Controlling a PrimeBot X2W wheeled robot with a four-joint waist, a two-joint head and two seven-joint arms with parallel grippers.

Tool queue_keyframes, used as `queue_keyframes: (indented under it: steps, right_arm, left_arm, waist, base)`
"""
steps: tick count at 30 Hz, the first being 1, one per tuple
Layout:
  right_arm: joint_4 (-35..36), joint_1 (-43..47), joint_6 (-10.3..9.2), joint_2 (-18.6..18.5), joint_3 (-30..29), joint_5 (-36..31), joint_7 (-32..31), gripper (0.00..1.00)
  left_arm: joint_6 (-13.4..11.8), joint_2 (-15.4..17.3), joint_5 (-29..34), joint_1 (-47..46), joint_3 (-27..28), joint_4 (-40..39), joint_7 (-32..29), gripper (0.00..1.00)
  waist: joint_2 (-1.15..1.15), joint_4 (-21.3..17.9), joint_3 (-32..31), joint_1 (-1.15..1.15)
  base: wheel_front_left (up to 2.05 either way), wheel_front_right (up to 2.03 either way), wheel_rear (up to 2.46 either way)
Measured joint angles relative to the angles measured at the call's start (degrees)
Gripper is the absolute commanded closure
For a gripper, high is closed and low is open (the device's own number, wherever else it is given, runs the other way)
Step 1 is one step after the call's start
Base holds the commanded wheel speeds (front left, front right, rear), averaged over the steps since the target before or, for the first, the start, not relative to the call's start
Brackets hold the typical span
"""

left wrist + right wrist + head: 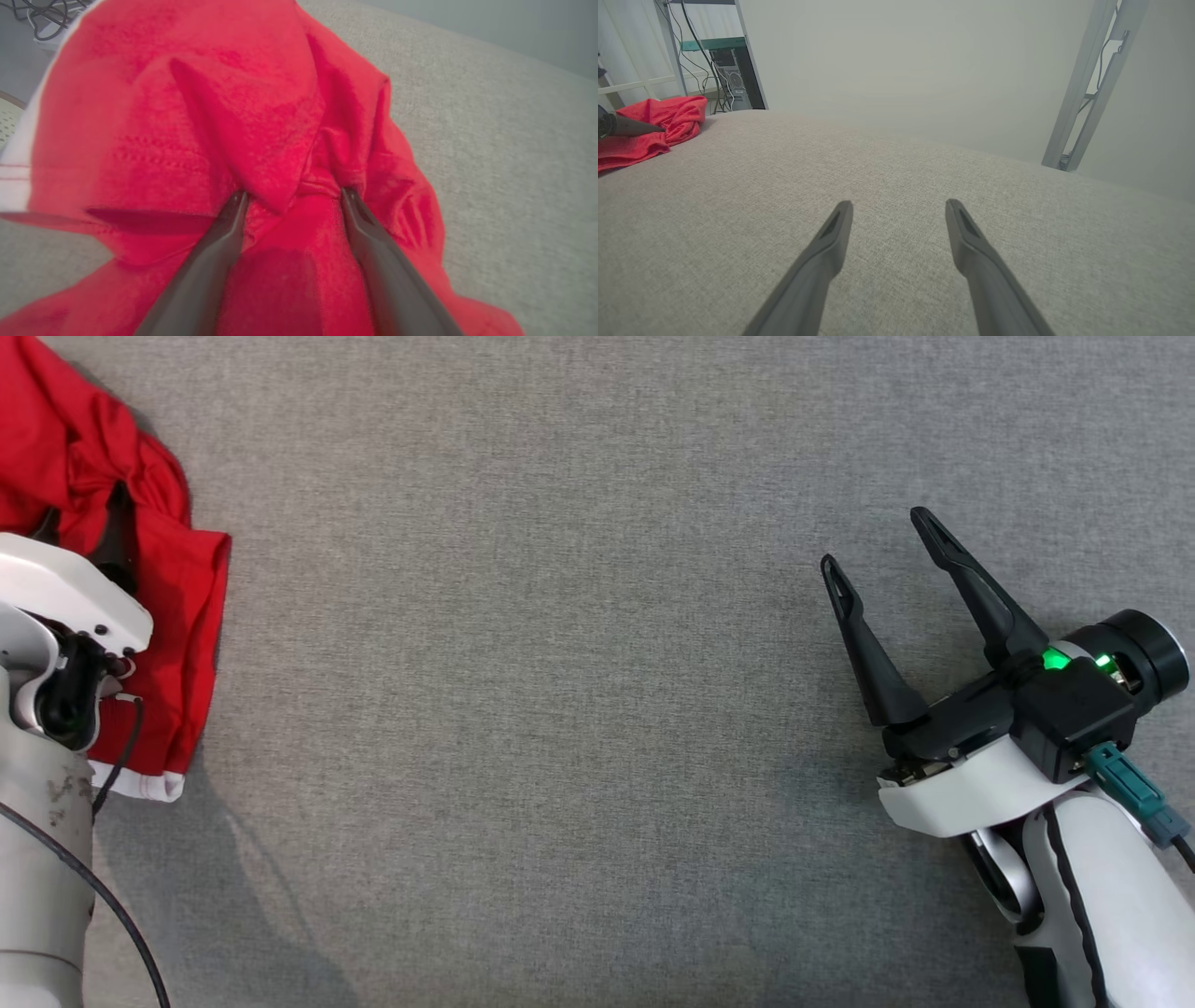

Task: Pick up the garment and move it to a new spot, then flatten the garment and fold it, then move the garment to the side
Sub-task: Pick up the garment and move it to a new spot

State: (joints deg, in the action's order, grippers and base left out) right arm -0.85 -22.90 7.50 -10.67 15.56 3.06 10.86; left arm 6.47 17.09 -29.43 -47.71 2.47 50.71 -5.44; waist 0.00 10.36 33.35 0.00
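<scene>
garment (177,588): red with a white edge band, crumpled at my far left on the grey table (560,709) | my left hand (292,196): spread, fingertips sunk into its folds | my right hand (876,539): spread, above the table, well apart from it

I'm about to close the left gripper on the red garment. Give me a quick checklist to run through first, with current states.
1. Left gripper open: ok, jaws wide.
2. Cloth between its fingers: ok, a fold of the crumpled red cloth garment sits there.
3. Number of layers caught: cannot tell, the fingertips are buried in folds.
4. Right gripper out of the way: ok, open over the grey fabric surface, well apart from the garment.
5. Garment fully on the surface: cannot tell, it runs past the head view's edge.
</scene>
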Motion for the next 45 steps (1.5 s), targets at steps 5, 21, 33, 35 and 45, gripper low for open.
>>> queue_keyframes:
  steps: [5,21,33,35,45]
  right_arm:
    - [-0.5,0.0,0.0,0.3,0.0,0.0,0.5,0.0]
    - [-6.5,-0.1,0.0,3.1,-0.1,1.3,3.4,0.0]
    - [-8.1,1.3,0.0,4.9,-3.1,2.5,4.1,0.0]
    - [-7.3,1.7,0.0,5.2,-3.9,2.5,4.1,0.0]
    - [-5.2,2.2,0.0,6.1,-6.0,2.4,4.1,0.0]
  left_arm:
    - [0.0,1.1,0.6,-1.5,-1.0,2.5,-1.1,1.0]
    - [0.8,-1.6,-0.7,2.6,-4.5,-7.4,11.6,1.0]
    - [0.5,-5.1,-3.5,11.8,-11.5,-28.7,4.4,1.0]
    - [-0.5,-6.0,-2.8,12.7,-13.1,-31.9,2.8,1.0]
    - [-3.5,-12.9,0.8,14.3,-24.0,-35.9,0.2,1.0]
  waist:
    - [0.0,-0.9,0.2,0.0]
    - [0.0,-1.4,-8.7,0.0]
    - [0.0,-6.6,-16.2,0.0]
    - [0.0,-7.7,-16.8,0.0]
    - [0.0,-13.7,-16.3,0.0]
  base:
    - [0.0,0.0,0.0]
    - [0.0,0.0,0.0]
    - [0.0,0.0,0.0]
    - [0.0,0.0,0.0]
    - [0.0,0.0,0.0]
